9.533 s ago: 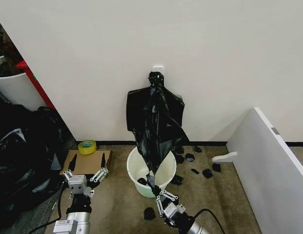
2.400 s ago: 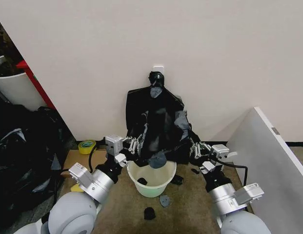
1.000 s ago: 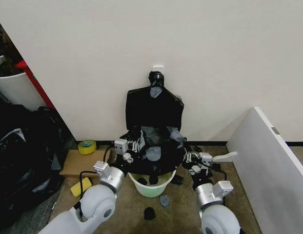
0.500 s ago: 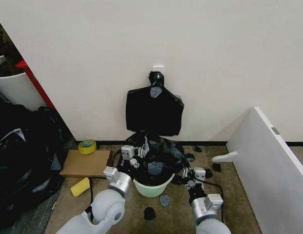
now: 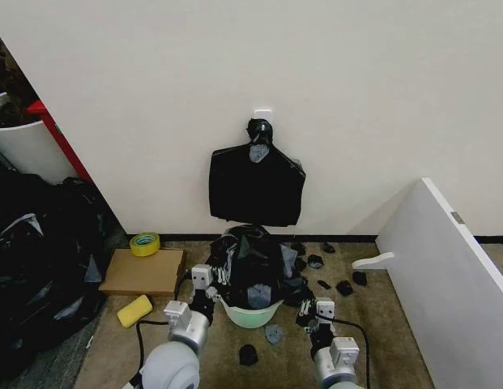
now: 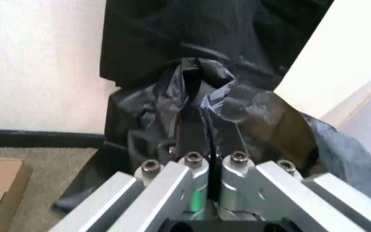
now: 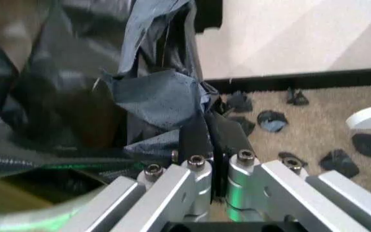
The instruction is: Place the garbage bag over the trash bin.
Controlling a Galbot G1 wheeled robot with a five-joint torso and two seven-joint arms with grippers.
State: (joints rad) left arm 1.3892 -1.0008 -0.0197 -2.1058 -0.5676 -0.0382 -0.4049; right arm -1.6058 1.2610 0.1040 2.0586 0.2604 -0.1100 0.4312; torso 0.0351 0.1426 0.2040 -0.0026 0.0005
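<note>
Black glossy film of the garbage bag (image 5: 255, 263) is now draped over the top of the trash bin (image 5: 253, 312), whose white lower wall is left showing beneath the bunched plastic. Half a second ago the bag was held higher above the bin; about ten seconds ago it hung from the wall down to the bin, held only by the right gripper. It has since been drawn down onto the rim, so the covering step is judged nearly complete, though how evenly the hem sits around the rim cannot be told.

The left gripper (image 5: 212, 285) is seen low at the bin's left side, fingers pressed together on a fold of bag film (image 6: 205, 104). The right gripper (image 5: 309, 310) is at the bin's right side, likewise clamped on a pleat of the film (image 7: 172, 96).

Behind the bin, a flat bundle of black bags (image 5: 256, 182) hangs on the wall. Black scraps (image 5: 343, 287) are scattered right of the bin; a cardboard sheet (image 5: 142, 271) and tape roll (image 5: 144, 243) lie to its left.
</note>
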